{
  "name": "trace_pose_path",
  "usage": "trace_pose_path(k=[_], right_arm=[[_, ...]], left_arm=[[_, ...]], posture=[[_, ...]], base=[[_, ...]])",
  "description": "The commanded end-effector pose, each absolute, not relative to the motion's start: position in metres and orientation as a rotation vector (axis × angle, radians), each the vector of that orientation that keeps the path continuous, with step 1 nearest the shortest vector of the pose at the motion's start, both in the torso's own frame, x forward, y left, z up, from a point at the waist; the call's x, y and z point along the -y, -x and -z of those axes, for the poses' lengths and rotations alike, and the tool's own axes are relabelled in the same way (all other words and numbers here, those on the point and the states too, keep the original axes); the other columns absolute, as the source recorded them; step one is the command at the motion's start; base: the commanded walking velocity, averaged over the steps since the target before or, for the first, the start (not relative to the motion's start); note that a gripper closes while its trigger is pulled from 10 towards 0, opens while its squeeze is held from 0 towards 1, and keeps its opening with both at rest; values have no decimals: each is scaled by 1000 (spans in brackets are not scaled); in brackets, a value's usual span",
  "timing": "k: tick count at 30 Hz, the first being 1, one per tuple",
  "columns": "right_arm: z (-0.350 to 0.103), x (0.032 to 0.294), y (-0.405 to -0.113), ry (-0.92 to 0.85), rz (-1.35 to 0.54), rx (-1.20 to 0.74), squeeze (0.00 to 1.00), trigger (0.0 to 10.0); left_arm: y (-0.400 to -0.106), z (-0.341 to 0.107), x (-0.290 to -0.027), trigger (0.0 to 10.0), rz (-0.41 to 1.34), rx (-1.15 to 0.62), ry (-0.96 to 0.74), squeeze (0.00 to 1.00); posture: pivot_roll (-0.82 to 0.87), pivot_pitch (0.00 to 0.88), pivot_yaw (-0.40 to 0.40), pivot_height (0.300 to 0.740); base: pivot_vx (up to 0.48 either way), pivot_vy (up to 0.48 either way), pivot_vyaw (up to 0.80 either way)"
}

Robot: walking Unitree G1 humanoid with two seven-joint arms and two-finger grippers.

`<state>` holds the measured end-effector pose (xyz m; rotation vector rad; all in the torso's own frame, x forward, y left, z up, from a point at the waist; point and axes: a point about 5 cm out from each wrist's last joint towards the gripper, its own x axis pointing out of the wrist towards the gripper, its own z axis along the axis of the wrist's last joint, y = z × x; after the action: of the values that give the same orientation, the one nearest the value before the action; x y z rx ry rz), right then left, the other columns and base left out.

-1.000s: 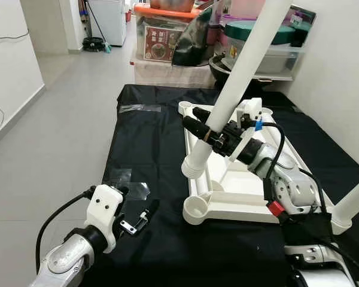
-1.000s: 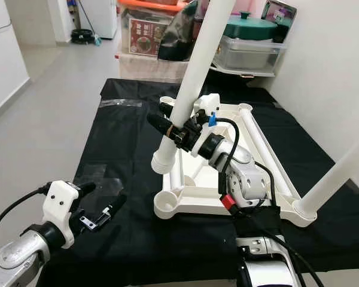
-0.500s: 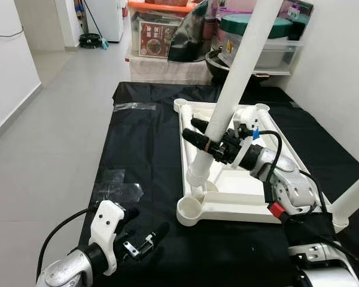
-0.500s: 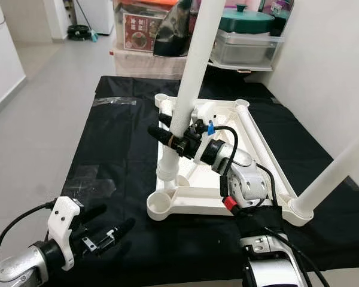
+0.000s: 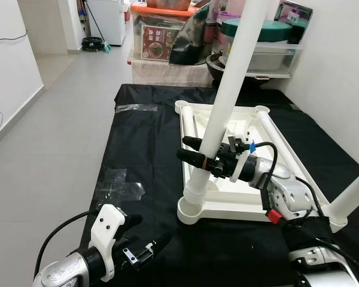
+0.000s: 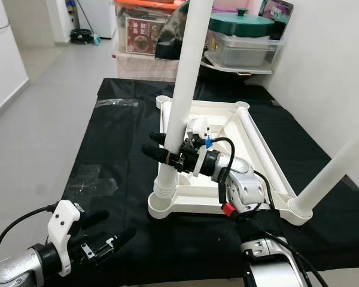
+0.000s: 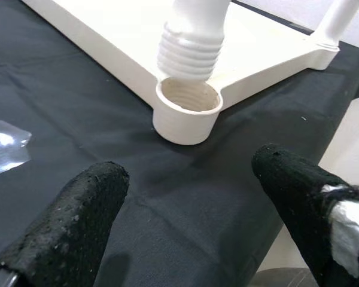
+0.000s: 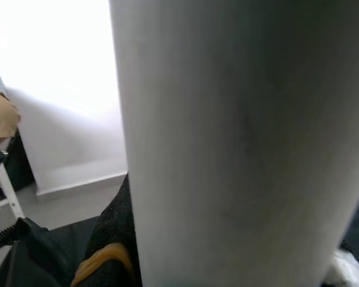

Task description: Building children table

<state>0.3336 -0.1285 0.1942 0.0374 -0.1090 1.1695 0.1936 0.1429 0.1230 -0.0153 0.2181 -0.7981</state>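
Right tool (image 5: 198, 154) clamped on table leg (image 5: 227, 89) above corner socket (image 7: 186, 103); left tool (image 7: 185, 215) spread wide, empty.

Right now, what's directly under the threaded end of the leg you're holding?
The open corner socket of the upturned tabletop, on black cloth. The leg, gripped by the right hand, hovers just above it; the socket's inner threads show, its bottom doesn't.
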Motion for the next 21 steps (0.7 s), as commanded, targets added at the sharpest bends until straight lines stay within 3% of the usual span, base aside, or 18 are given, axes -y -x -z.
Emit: trace_pose_path(k=[1,13,21], right_arm=[[-185,125,-332,-28,-1190,85,0,0],[-172,121,-327,-22,-1249,46,0,0],[-165,136,-324,0,-1227,22,0,0]], left_arm=[[-192,-122,-142,10000,821,-236,11,0],[-188,-122,-144,10000,812,-245,12,0],[-188,-121,-145,10000,825,-251,11,0]], posture=[[96,0,-91,740],[108,0,-100,740],[94,0,-87,740]], base=[[0,0,0],[0,0,0],[0,0,0]])
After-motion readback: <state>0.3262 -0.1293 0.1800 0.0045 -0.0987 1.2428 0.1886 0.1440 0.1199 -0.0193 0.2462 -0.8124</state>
